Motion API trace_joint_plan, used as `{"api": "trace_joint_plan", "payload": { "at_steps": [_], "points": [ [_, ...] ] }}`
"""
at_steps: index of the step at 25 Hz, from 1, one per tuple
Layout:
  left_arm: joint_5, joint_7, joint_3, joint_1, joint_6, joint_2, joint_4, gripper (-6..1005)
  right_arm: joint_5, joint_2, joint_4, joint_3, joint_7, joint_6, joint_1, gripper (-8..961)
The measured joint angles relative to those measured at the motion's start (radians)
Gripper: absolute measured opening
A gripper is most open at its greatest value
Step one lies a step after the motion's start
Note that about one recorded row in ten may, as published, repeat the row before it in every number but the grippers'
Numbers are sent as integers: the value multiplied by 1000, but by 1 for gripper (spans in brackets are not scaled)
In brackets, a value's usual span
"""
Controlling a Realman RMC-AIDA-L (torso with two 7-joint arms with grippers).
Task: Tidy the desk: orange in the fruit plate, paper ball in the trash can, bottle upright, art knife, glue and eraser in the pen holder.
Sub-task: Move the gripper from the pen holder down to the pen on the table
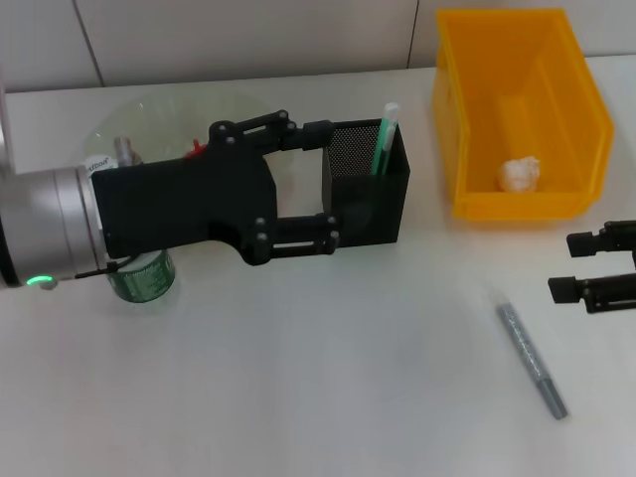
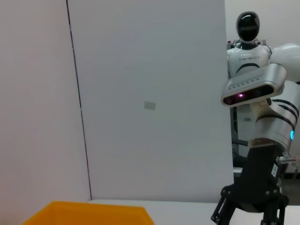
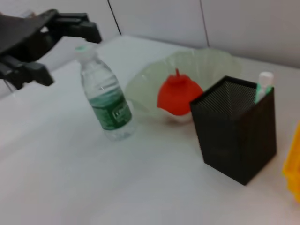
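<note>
Black mesh pen holder stands as landmark: left gripper hovers wide open beside it, bottle upright; right gripper open, moving.

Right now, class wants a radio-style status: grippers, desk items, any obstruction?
Left gripper open, over pen holder. Right gripper open, moving at the edge. Bottle upright; art knife still on desk. Nothing blocking.

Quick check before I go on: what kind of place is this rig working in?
Most likely a robot lab set up as a mock desk: a plain white table against bare wall panels, staged items like the mesh pen holder and yellow bin, and another humanoid robot standing in the background.
</note>
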Motion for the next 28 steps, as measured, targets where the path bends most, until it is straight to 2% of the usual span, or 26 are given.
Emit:
{"api": "trace_joint_plan", "payload": {
  "at_steps": [4,7,11,18,28],
  "points": [
    [-10,13,-6,0,7,0,-58,810,-77,1,-68,-47,122,-2,44,712],
    [-5,25,-1,-14,0,0,-109,810,-185,1,-124,-125,215,-1,98,712],
    [-9,73,0,-22,-5,-3,-156,810,-281,0,-142,-198,274,-7,147,712],
    [-11,78,5,-39,-5,-7,-197,810,-465,1,-113,-333,364,-19,239,711],
    [-12,79,25,-48,-4,-8,-196,810,-543,2,-27,-448,433,27,293,710]
  ]
}}
